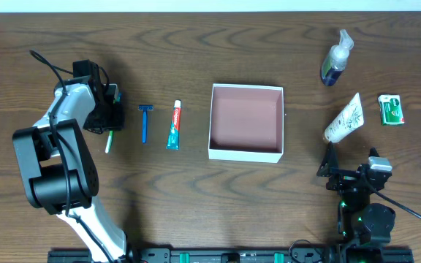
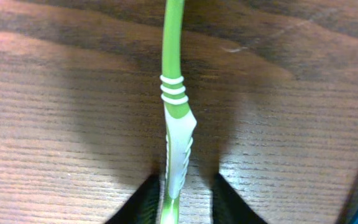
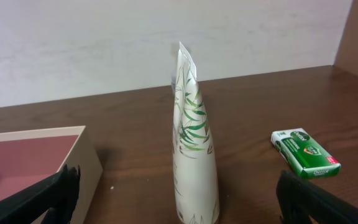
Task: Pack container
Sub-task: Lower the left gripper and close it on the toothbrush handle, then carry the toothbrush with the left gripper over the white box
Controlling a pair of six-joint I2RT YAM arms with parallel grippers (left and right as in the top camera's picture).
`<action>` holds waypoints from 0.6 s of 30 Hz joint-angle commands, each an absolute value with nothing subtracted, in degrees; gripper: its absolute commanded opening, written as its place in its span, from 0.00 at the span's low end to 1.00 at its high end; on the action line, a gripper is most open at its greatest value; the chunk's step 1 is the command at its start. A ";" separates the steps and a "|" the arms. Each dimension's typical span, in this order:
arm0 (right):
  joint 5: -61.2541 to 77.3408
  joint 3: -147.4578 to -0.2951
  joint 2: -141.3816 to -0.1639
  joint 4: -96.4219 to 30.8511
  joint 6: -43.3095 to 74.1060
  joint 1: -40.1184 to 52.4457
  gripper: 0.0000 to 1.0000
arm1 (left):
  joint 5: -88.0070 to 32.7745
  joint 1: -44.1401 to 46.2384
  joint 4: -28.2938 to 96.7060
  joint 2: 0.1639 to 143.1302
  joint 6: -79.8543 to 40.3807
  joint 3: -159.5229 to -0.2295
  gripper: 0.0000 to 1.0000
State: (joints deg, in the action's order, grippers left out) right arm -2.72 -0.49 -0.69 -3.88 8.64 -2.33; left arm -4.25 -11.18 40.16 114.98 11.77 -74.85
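While my left claw (image 2: 188, 196) straddles the green-and-white plastic toothbrush (image 2: 173, 62) on the brown wooden desk (image 2: 55, 124), I cannot tell whether it pinches. My right claw (image 3: 178, 180) gapes before a white leaf-printed tube (image 3: 194, 124); the square white-walled, pink-lined container (image 1: 245, 154) sits mid-desk.

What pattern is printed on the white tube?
Green leafy sprigs on a white ground; the tube shows best in the right wrist view.
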 commanded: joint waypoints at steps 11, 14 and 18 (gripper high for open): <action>-2.55 -0.32 -0.38 -4.08 8.05 -1.76 0.99 | -2.96 -11.31 40.18 114.72 11.73 -75.40 0.06; -2.55 -0.32 -0.38 -4.08 8.05 -1.76 0.99 | -2.96 -11.31 40.18 112.49 10.07 -76.44 0.06; -2.55 -0.32 -0.38 -4.08 8.05 -1.76 0.99 | -8.60 -11.27 40.64 106.89 8.08 -79.33 0.06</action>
State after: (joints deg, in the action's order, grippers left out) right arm -2.72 -0.49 -0.69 -3.88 8.64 -2.33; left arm -4.97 -11.18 40.53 112.66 10.02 -75.48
